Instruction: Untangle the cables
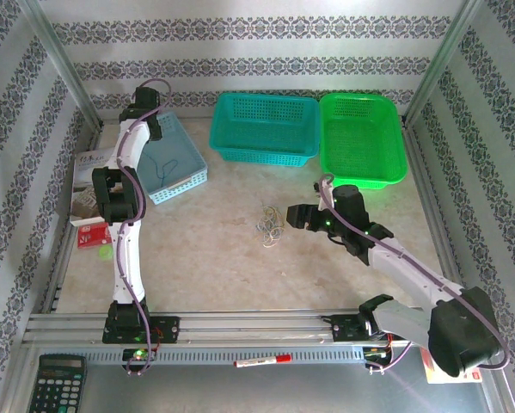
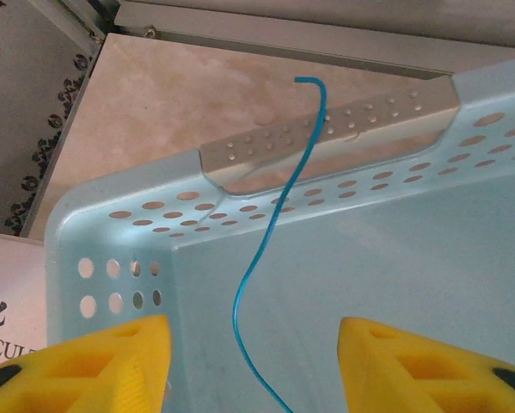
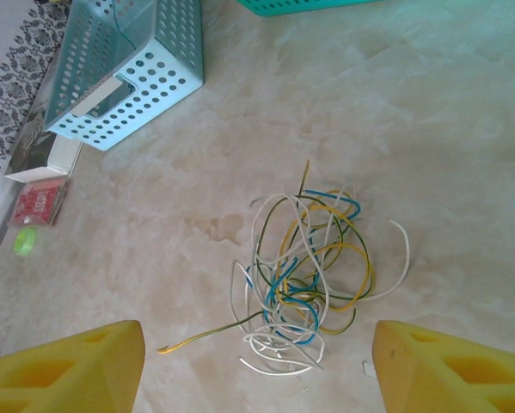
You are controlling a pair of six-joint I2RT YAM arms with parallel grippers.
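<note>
In the wrist view's lower edge, the left gripper [image 2: 253, 366] stood apart, a blue cable [image 2: 274, 215] between, over the light-blue basket [image 2: 395, 284]. The right gripper [image 3: 257, 374] gaped above tangled cables [image 3: 300, 275] mid-frame on the table [image 3: 429, 129].

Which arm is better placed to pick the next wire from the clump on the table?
The right. The right gripper, open, hangs just beside the clump of wires, facing it. The left gripper is far off, above the light blue basket and a single blue wire.
</note>
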